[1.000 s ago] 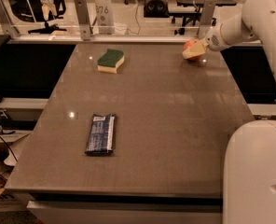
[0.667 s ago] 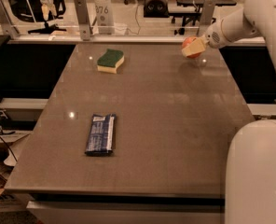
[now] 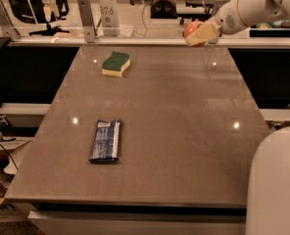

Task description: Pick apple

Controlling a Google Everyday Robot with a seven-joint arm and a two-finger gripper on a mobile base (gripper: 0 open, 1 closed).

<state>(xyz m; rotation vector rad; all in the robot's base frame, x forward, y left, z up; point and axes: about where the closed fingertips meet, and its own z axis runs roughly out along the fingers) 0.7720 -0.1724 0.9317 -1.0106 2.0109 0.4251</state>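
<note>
The apple (image 3: 191, 29) is small, round and red-orange. It sits between the cream fingers of my gripper (image 3: 198, 34), held in the air above the far right part of the table (image 3: 174, 131). The gripper is shut on the apple, and one finger (image 3: 203, 34) covers most of its right side. My white arm (image 3: 248, 9) reaches in from the upper right.
A green-and-yellow sponge (image 3: 116, 63) lies at the far left of the table. A dark blue snack bar (image 3: 106, 140) lies near the front left. The robot's white body (image 3: 275, 185) fills the lower right corner. A railing and office clutter stand behind the table.
My gripper has risen with the apple in it, lifting it clear of the table's far right area.
</note>
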